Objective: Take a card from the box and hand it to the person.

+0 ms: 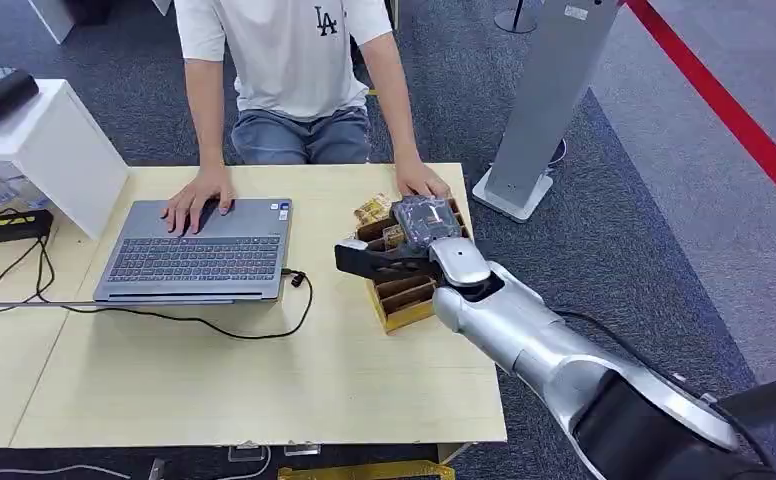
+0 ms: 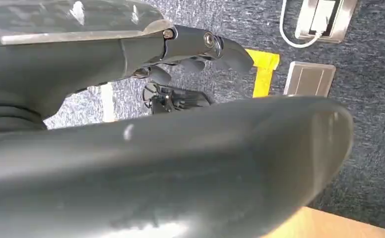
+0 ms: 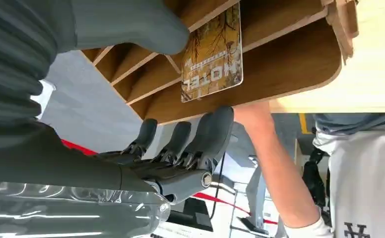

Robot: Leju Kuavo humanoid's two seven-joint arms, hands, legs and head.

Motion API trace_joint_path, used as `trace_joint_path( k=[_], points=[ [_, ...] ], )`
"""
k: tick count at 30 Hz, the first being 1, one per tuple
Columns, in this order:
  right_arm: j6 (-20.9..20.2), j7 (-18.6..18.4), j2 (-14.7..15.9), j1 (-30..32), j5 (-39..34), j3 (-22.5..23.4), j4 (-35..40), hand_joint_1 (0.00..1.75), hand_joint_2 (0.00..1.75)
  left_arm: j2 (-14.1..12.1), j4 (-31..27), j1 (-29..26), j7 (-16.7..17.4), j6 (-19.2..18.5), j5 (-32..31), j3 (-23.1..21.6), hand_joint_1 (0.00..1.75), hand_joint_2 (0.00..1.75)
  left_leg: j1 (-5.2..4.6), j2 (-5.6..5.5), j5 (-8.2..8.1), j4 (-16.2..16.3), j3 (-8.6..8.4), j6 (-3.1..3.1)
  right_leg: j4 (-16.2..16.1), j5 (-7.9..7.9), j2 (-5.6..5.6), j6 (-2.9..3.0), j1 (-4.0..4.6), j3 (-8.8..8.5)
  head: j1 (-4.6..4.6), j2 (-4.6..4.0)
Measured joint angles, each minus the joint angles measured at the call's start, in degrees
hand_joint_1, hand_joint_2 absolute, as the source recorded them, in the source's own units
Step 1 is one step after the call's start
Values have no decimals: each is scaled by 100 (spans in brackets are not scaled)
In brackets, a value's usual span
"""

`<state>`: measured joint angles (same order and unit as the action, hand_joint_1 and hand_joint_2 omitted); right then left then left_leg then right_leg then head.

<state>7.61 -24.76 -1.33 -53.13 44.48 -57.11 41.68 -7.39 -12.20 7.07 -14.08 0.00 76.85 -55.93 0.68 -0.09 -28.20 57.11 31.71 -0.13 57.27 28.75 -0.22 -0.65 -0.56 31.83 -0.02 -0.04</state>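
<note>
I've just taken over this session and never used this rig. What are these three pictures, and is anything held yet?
The wide picture looks down from the robot's head. Its silver right arm reaches over a slotted wooden box on the table, the right hand above the slots. A person sits opposite, one hand on a laptop. The right wrist view, turned, shows the fingers beside a "HOTEL" card standing in a slot, not yet gripped. The left wrist view shows the left hand holding nothing, over carpet.

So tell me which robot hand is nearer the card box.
Right. The right hand is over the card box, fingers beside its slots. The left hand hangs over carpet, off the table.
</note>
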Motion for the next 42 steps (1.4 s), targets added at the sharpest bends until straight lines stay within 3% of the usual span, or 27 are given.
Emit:
trace_joint_path(
  k=[20,42],
  points=[
    [-22,-295,195,86,44,4,660,75,175,-2,0,-19,-37,0,-15,0,0,0,0,0,0,0,-1,0,0,0,1,0,0,1,2,0],
    [-116,-230,315,265,92,7,684,70,175,-4,0,20,2,-7,-72,0,0,0,0,0,0,0,-1,0,0,0,1,0,0,1,2,0]
  ],
)
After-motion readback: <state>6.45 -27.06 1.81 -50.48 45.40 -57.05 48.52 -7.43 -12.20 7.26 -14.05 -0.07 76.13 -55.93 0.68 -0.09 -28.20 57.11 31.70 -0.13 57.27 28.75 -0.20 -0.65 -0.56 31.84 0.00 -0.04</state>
